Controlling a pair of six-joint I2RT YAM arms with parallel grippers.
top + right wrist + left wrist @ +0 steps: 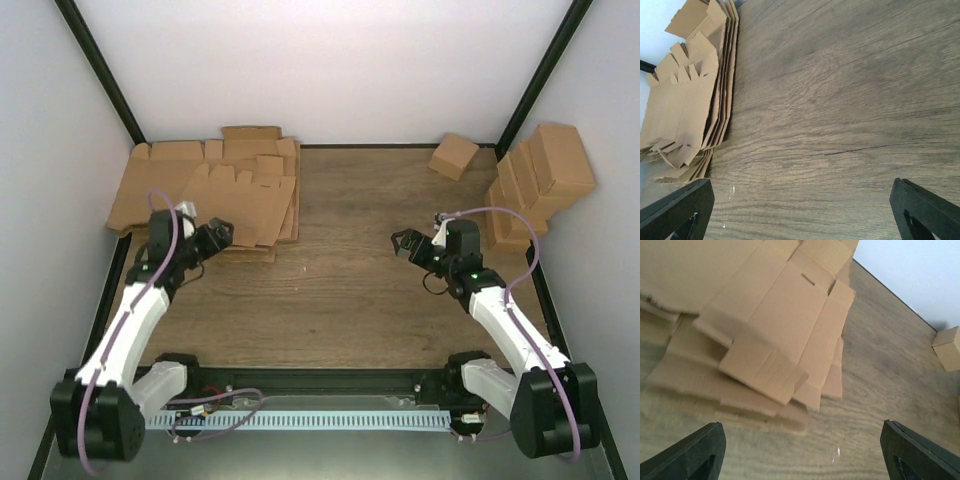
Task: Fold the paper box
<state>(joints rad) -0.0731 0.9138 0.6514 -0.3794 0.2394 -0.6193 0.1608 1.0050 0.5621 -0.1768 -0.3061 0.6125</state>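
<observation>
Left hand [218,238]: jaws spread wide, nothing between them, sitting at the near right corner of the cardboard pile [190,185] on the far left of the desk [350,290]. In its wrist view both fingers [690,455] show low in frame, far apart, with the pile's near edge just beyond them and bare wood between. Paper box [785,325]: flat, unfolded, lying on top of the pile, with crease lines and a small slot visible and one near corner overhanging the sheets below. Neither hand touches it. Larger notched sheets lie under it and run further left. Right hand [403,243]: jaws likewise spread and empty, over bare wood right of centre, pointing left toward the pile and well apart from it; its wrist view shows the pile edge-on at the far left. Far right: one small carton [453,156] tilted near the far wall, and a stack of folded cartons [540,175] against the right wall.
</observation>
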